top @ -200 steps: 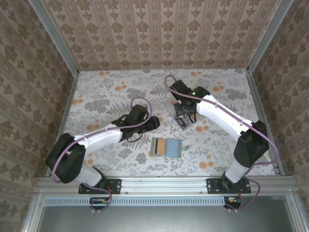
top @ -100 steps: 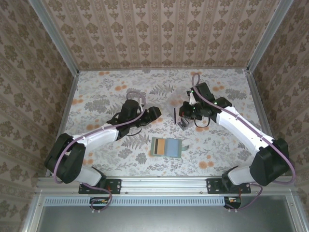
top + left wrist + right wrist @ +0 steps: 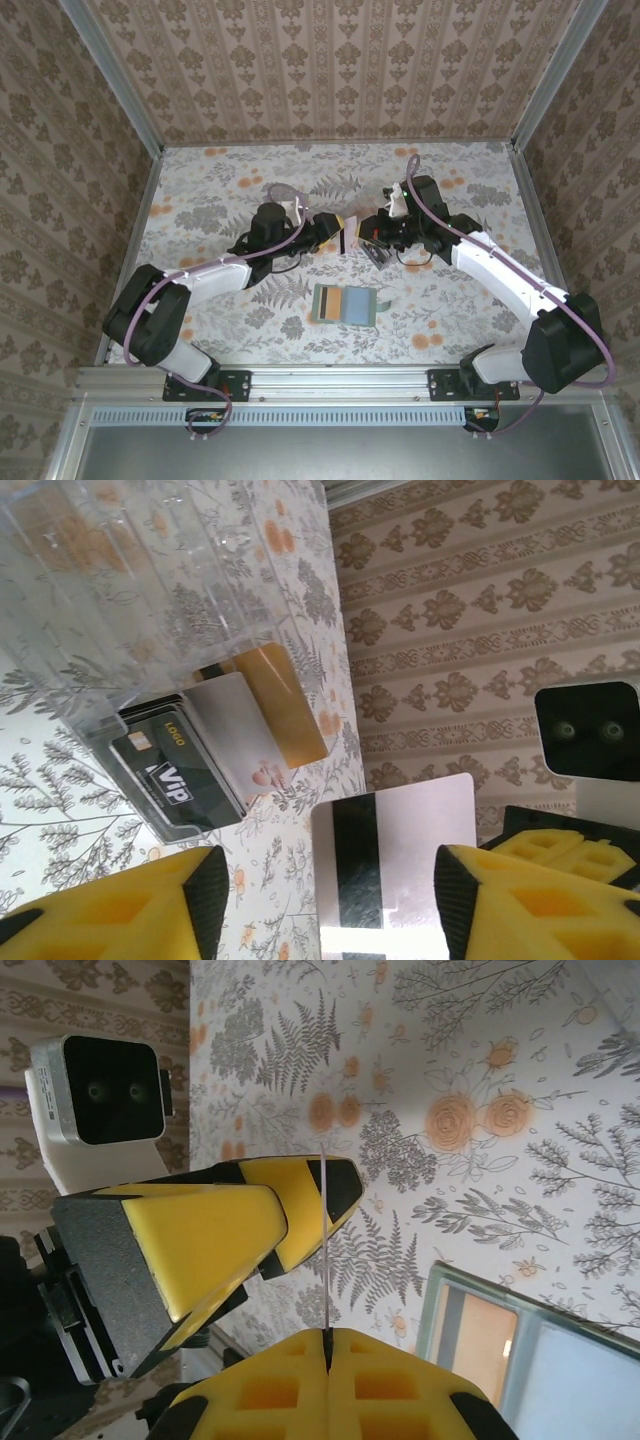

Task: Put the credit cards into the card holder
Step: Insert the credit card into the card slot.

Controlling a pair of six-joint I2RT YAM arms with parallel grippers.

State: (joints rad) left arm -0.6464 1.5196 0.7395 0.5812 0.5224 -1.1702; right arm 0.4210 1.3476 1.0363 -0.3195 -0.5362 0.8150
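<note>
- Striped card point(image 3: 343, 238) point(image 3: 395, 870), white with a dark band, hangs in the air over the middle of the table point(image 3: 220, 180), upright and edge-on point(image 3: 326, 1250) in the right wrist view.
- Right gripper point(image 3: 362, 232) point(image 3: 327, 1345) is clamped on one edge of the striped card.
- Left gripper point(image 3: 336, 232) point(image 3: 330, 880) point(image 3: 290, 1205) faces it with its jaws partly spread around the card's free end. One finger lies close against the card, and a clear gap shows at the other.
- Holder point(image 3: 347, 305) point(image 3: 520, 1350) lies open and flat near the table's near edge, about midway along it and apart from both grippers. Orange and pale panels show inside.
- Clear box point(image 3: 379, 254) point(image 3: 150, 600) sits just below the right gripper's fingers in the top view.
- Black card point(image 3: 160, 775), pale card point(image 3: 235, 745) and orange card point(image 3: 280, 705) overlap at the box's mouth.
</note>
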